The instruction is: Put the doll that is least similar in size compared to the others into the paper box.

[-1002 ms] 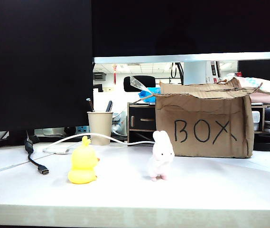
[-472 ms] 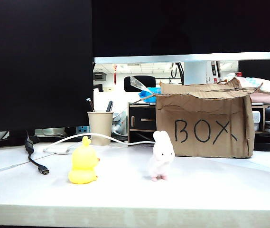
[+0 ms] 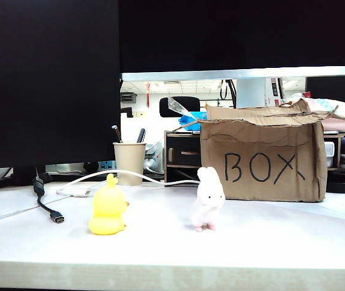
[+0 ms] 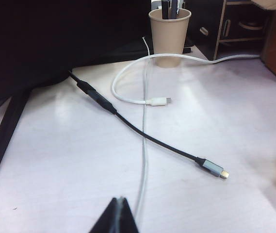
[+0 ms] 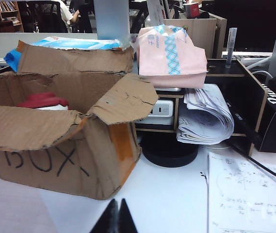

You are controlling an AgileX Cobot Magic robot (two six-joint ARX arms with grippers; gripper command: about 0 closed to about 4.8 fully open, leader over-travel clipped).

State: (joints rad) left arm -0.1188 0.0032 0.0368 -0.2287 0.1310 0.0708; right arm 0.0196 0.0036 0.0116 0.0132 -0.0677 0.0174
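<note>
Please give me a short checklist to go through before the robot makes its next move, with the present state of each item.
1. Doll inside the paper box: ok, its dark red lid shows within the box walls.
2. Right hand empty and shut: ok, its tips meet near the box, holding nothing.
3. Left hand empty and shut: ok, it is over the table by the black cable.
4. Yellow duck and white rabbit standing on the table: ok.
5. Doll upright in the box: cannot tell, mostly hidden.
</note>
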